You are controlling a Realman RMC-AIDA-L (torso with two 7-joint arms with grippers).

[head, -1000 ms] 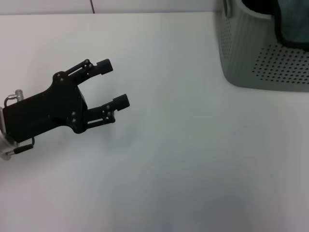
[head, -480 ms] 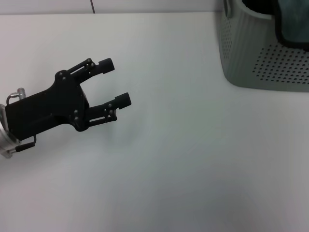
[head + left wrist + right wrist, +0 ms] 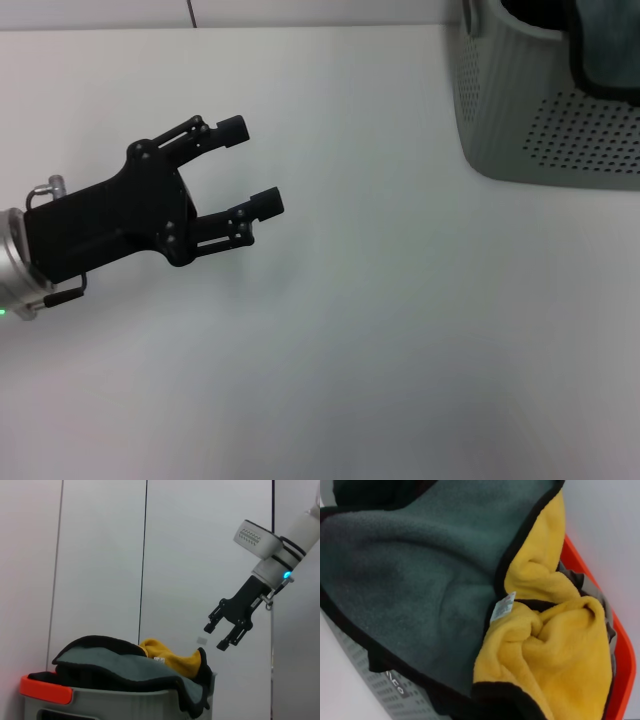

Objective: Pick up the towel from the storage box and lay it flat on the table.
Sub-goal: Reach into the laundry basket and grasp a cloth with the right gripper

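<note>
Here, the scene by part:
Left gripper [image 3: 250, 165]: over the left half of the table [image 3: 380, 330], its two black fingers spread wide with nothing between them, tips pointing toward the storage box.
Right gripper [image 3: 223, 636]: seen from the left wrist view, it hangs in the air above and just beyond the box, fingers parted and empty, clear of the cloth.
Towel [image 3: 420, 585]: bunched up inside the storage box, grey-green face uppermost with its black piped edge draped over the rim; the yellow reverse [image 3: 550, 645] is folded up into a heap, and a small white label [image 3: 502, 607] sits at the seam.
Storage box [image 3: 545, 120]: standing on the table's far right corner, perforated wall facing the camera.
</note>
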